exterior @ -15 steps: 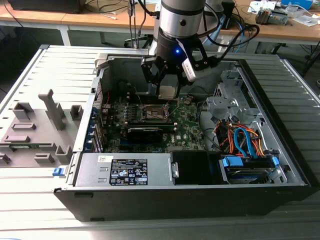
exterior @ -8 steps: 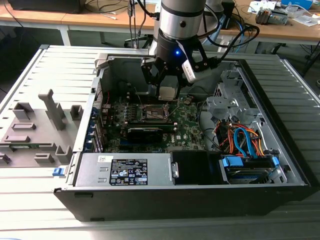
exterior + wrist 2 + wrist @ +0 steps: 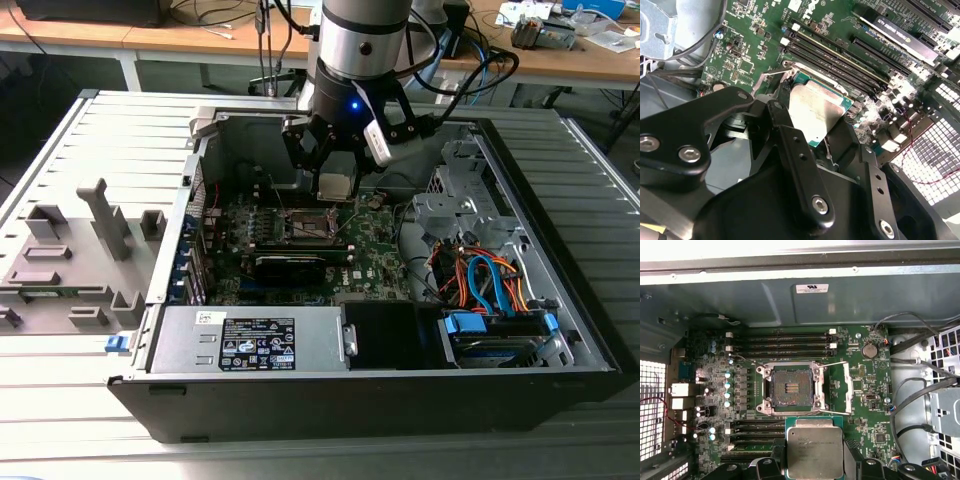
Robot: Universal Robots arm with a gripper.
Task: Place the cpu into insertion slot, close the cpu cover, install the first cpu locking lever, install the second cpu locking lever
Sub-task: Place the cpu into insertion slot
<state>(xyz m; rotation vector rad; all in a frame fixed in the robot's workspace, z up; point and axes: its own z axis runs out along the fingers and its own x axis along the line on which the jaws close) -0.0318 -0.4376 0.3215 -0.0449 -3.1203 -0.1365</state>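
**Gripper [image 3: 336, 185] holds cpu [image 3: 815, 452] over the open case**

At the upper centre of the exterior view, it clamps the cpu by its edges, near the insertion slot [image 3: 791, 388] but apart from it. That slot lies bare and the cpu cover [image 3: 848, 389] stands open. Placing, closing and both locking steps remain.

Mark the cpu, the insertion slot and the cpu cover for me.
cpu [image 3: 815, 450]: first wrist view, middle of its metal face.
insertion slot [image 3: 791, 388]: first wrist view, its dark centre.
cpu cover [image 3: 847, 390]: first wrist view, its silver frame strip.
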